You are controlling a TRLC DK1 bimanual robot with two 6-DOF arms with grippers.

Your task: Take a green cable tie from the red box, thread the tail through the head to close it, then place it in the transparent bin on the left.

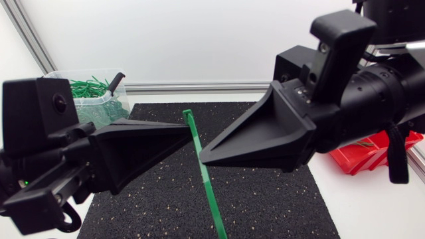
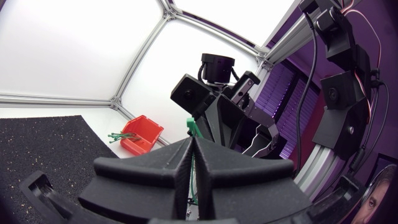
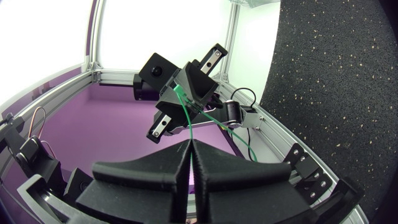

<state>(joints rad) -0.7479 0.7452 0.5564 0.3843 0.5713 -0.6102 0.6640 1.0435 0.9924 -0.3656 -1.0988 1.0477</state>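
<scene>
Above the black mat [image 1: 265, 199], the left gripper [image 1: 188, 133] and right gripper [image 1: 203, 158] sit with tips close together, each with jaws pinched narrow on the slanting green cable tie [image 1: 211, 196], well apart from the red box [image 1: 362, 156] and the transparent bin [image 1: 99, 106]

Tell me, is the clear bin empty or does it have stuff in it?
Not empty. The head view shows a heap of green cable ties inside the transparent bin.

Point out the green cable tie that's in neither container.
The bent cable tie pinched by the left gripper and right gripper; the rest lie in the transparent bin or red box.
</scene>
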